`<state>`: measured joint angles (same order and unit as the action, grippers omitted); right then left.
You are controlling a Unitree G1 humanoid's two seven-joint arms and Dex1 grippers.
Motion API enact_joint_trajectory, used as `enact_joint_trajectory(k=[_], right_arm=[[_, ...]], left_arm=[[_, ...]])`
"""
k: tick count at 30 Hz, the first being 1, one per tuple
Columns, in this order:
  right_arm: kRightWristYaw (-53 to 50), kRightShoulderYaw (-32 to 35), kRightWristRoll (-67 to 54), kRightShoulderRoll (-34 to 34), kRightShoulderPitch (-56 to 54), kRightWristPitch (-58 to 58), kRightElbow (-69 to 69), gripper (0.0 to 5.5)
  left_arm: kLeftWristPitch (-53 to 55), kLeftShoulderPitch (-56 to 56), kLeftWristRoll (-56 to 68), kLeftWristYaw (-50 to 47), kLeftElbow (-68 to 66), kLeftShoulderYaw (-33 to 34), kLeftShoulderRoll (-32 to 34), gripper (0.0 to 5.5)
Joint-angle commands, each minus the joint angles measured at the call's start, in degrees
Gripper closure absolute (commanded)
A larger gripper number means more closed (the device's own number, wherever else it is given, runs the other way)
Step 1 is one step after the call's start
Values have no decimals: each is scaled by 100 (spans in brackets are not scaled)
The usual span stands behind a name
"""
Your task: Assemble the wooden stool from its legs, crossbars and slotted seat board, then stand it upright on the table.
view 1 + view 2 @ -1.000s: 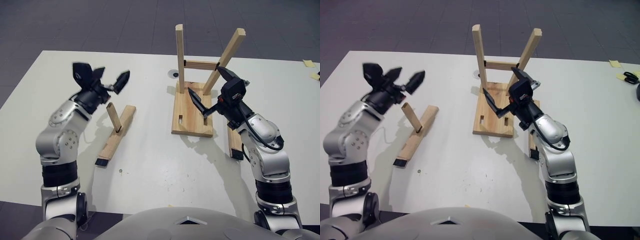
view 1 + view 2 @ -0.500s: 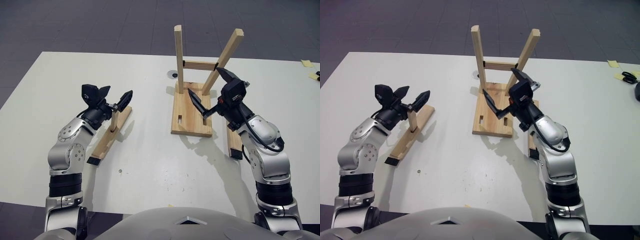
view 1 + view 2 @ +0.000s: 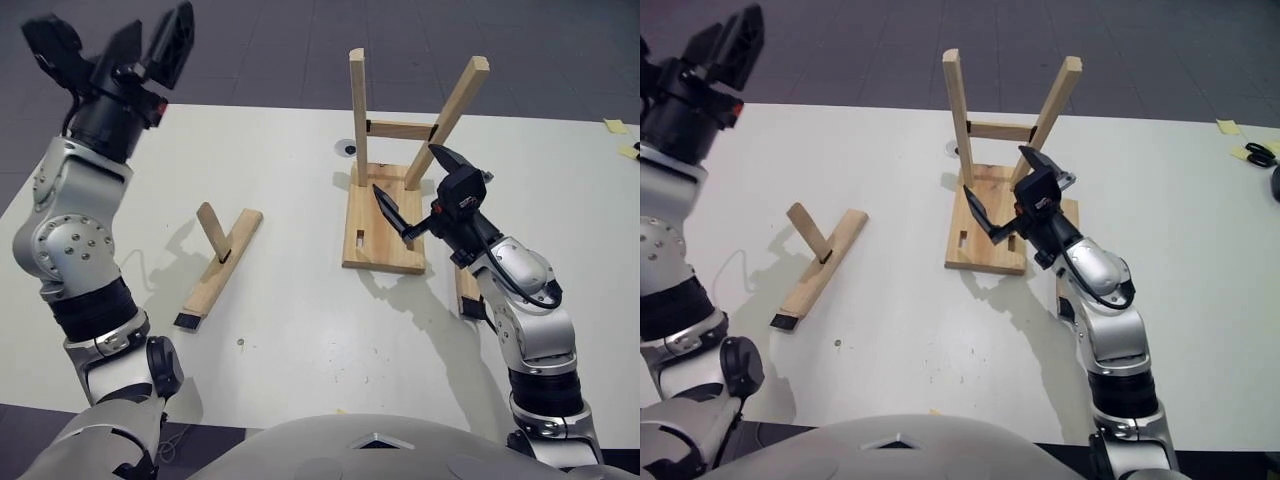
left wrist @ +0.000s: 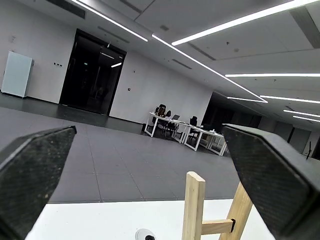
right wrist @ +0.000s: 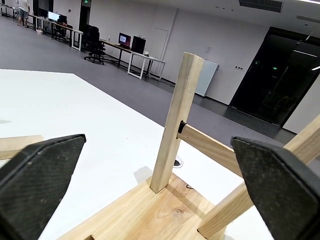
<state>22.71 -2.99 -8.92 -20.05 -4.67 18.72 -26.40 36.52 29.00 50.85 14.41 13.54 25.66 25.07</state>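
The slotted seat board [image 3: 383, 232] lies flat on the white table [image 3: 300, 330]. Two legs [image 3: 358, 110] [image 3: 452, 115] stand up from it, joined by a crossbar [image 3: 401, 129]. My right gripper [image 3: 411, 186] hangs open just above the board's right side, beside the tilted leg, holding nothing. A loose leg [image 3: 222, 268] with a short crossbar [image 3: 211, 231] stuck in it lies at the left. Another leg [image 3: 467, 292] lies partly under my right arm. My left gripper [image 3: 110, 42] is raised high at the far left, open and empty. The standing leg [image 5: 174, 125] rises between the right fingers.
A round hole [image 3: 348, 149] is set in the table behind the seat board. Yellow notes [image 3: 619, 127] and scissors [image 3: 1261, 153] lie at the far right edge. A small dark speck [image 3: 240, 343] sits near the front.
My left gripper dipped to the loose leg, then rose high without it. The loose leg stays on the table. The right gripper has barely moved.
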Motion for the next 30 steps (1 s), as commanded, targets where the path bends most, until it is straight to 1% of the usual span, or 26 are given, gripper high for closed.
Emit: enact_joint_trajectory(k=[1,4,6,8,9,11,12,14,15,19,22,23,24,28,29,30], right_arm=[[-46,18,6,7,216,40,-150,10],[-123,122,26,-28,549,76,-326,10],[-193,199,20,-24,780,107,-473,10],[-237,274,11,-22,957,133,-577,10],[-270,301,24,-20,1047,145,-631,10],[-330,292,46,13,1115,157,-671,10],[-358,264,64,28,1112,161,-687,10],[-401,199,90,64,1059,183,-703,10],[-410,166,102,77,1024,189,-692,10],[-424,94,144,99,959,184,-645,10],[-456,69,159,118,911,190,-624,10],[-466,59,167,122,903,186,-615,10],[-478,52,182,123,921,174,-620,10],[-611,-42,280,229,1019,171,-693,10],[-654,-78,315,262,1037,161,-701,10],[-685,-104,343,292,1053,150,-709,10]], left_arm=[[578,-1329,46,388,360,217,616,12],[1317,-2336,1081,1008,1015,672,1013,12],[1623,-2953,1152,1406,1230,791,1443,12],[1730,-3369,947,1713,1259,794,1831,12],[1742,-3551,773,1915,1280,661,2054,12],[1631,-3889,231,2245,1344,170,2458,12],[1396,-4030,-261,2307,1305,-209,2619,12],[763,-4140,-1449,2138,1021,-1031,2799,12],[554,-4152,-1858,2056,900,-1371,2779,12],[178,-4018,-2697,2107,401,-2266,2541,12],[170,-3946,-2791,2451,47,-2529,2506,12],[81,-3951,-2917,2534,-84,-2594,2586,29],[22,-3930,-3004,2616,-214,-2615,2663,35],[-40,-3470,-3187,2899,-568,-2615,2886,120],[-117,-3390,-3294,2996,-663,-2697,2958,127],[-175,-3327,-3384,3071,-764,-2768,3009,145]])
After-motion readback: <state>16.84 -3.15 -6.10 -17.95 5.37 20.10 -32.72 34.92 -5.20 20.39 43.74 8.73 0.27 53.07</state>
